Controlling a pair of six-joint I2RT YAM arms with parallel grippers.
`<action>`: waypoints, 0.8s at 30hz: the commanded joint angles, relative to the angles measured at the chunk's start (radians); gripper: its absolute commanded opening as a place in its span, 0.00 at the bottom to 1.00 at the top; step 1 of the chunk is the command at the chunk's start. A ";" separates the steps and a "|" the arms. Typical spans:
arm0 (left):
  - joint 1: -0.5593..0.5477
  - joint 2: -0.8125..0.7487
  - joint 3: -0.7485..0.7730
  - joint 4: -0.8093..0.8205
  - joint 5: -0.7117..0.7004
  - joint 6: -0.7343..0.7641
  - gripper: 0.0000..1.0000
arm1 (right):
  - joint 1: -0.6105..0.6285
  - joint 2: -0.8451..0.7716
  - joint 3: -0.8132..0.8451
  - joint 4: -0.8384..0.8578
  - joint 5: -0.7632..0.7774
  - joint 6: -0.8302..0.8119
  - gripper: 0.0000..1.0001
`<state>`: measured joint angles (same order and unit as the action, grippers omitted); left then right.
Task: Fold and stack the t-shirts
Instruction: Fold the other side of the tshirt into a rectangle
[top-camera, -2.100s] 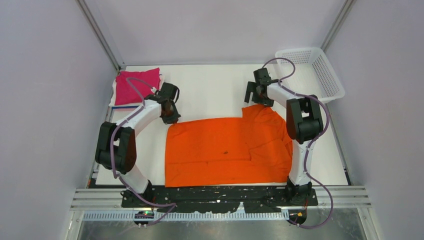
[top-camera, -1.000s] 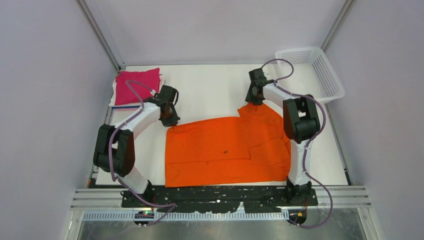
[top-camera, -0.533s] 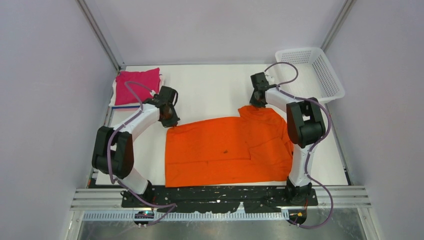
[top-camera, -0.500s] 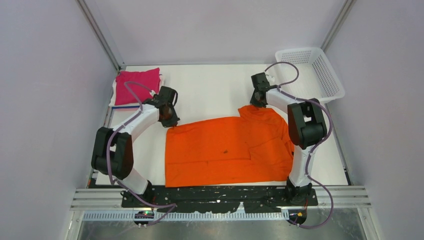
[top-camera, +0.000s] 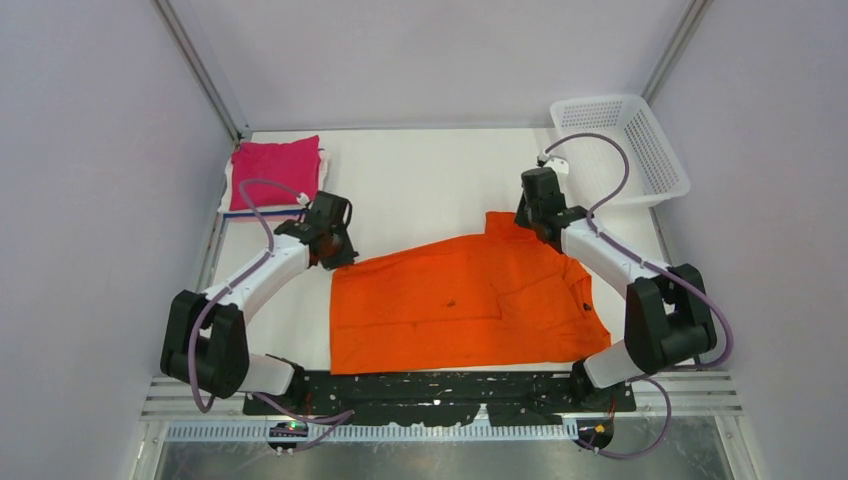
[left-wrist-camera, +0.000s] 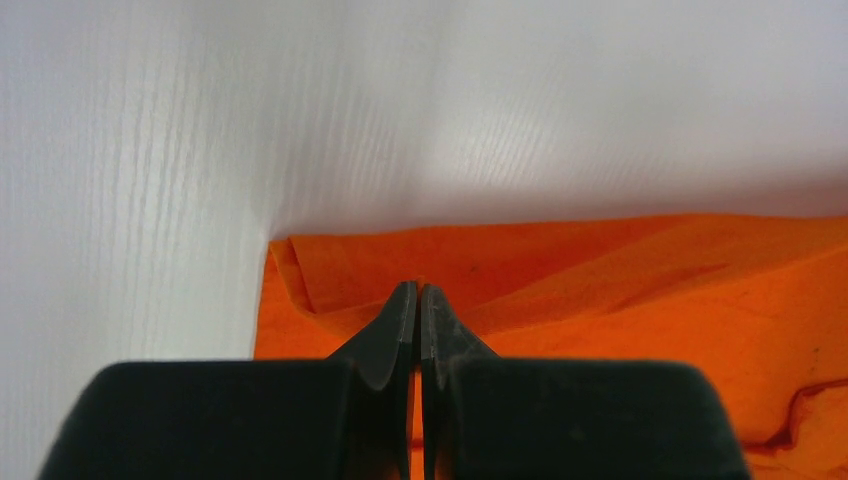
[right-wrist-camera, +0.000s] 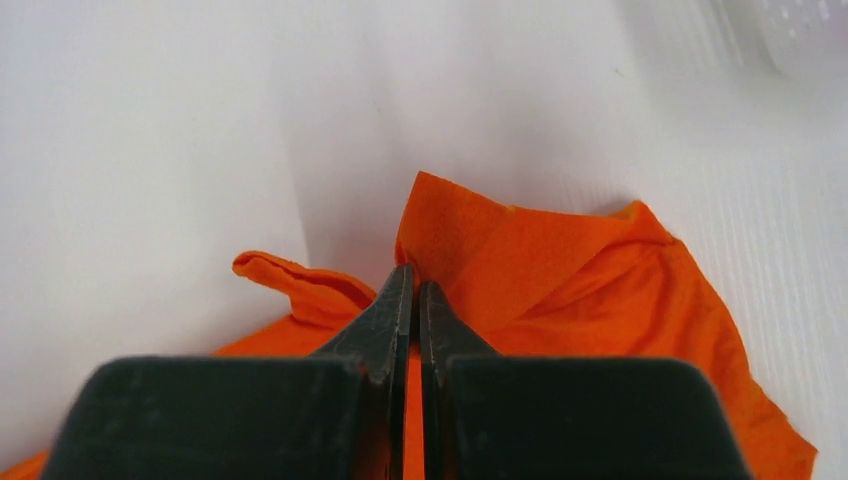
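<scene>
We see the white worktop (top-camera: 430, 170) carrying everything. Spread over its near middle lies the orange t-shirt (top-camera: 460, 300), a soft matte knit, roughly rectangular, with seams of doubled cloth and a rumpled far right corner. The white lattice basket (top-camera: 665, 160) sits at the far right corner. The magenta-pink t-shirt (top-camera: 275, 172), a neat folded square, rests at the far left corner on pale layers we cannot identify.

We judge that a fold of the orange shirt is in hand. The left end effector (top-camera: 335, 255) is clenched on its far left corner, and the right end effector (top-camera: 530, 215) on the puckered far right edge. Next, we think both should lift together and carry that far edge toward the near edge, keeping the cloth taut.
</scene>
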<state>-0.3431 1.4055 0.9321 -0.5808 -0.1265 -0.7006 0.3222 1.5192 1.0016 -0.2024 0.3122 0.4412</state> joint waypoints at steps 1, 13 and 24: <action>-0.027 -0.078 -0.050 0.031 -0.013 -0.013 0.00 | 0.043 -0.143 -0.078 -0.035 0.106 0.007 0.05; -0.059 -0.228 -0.169 0.000 -0.050 -0.032 0.00 | 0.140 -0.580 -0.248 -0.325 0.225 0.087 0.05; -0.065 -0.291 -0.236 -0.005 -0.019 -0.026 0.00 | 0.224 -0.747 -0.336 -0.545 0.222 0.159 0.05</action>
<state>-0.3996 1.1545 0.7311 -0.5941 -0.1566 -0.7254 0.5243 0.7910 0.6804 -0.6621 0.5049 0.5507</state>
